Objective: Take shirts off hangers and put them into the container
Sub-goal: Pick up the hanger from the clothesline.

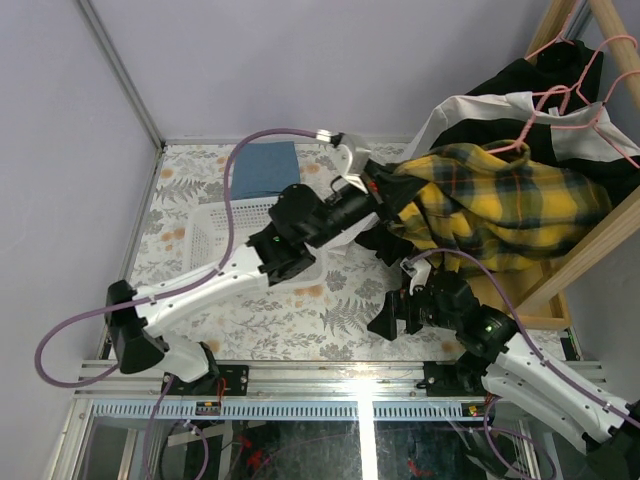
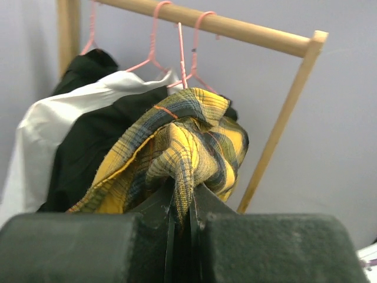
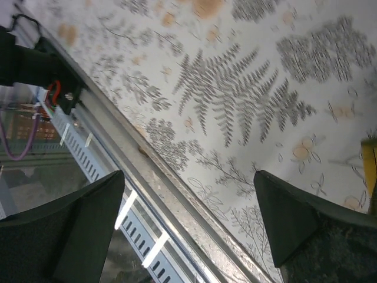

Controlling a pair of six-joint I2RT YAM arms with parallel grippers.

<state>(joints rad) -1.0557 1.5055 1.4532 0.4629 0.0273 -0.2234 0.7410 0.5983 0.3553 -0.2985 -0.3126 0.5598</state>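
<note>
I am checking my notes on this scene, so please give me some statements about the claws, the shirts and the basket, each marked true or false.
1. The left claw is shut on the plaid shirt. True.
2. The right claw grips a hanger. False: it is open and empty, over the table.
3. The plaid shirt lies in the basket. False: it is up at the wooden rail, outside the basket.
4. Pink hangers hook over the wooden rail. True.

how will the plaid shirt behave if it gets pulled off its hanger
Probably floppy: the plaid shirt bunches into soft folds where the left end effector pinches it. It will likely sag and trail rather than hold shape. It may snag, since the pink hanger runs into its folds.
</note>
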